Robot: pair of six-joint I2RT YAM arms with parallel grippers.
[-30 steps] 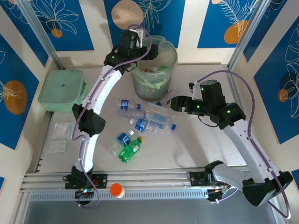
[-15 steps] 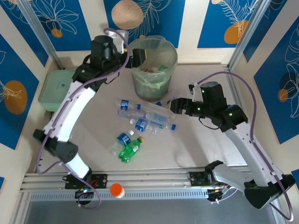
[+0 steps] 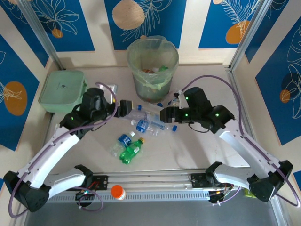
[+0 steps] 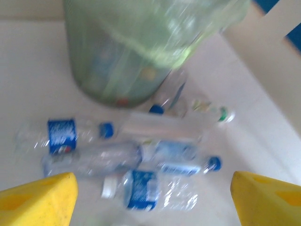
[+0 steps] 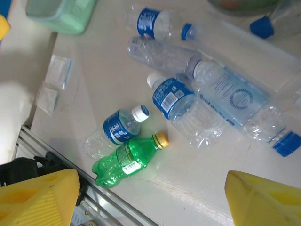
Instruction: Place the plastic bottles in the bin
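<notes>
Plastic bottles: loose cluster, frame centre, just below bin; long axes mostly left-right. Left gripper flanks left end, right gripper right end; both spread, empty.

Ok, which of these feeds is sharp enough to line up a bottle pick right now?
Left wrist: motion-blurred, the round translucent grey-green bin smeared and the clear blue-labelled plastic bottles soft; right wrist: sharp, the crushed green plastic bottle crisp at its label edges; top external: sharp, evenly lit, only soft shadows on the pale table.
</notes>
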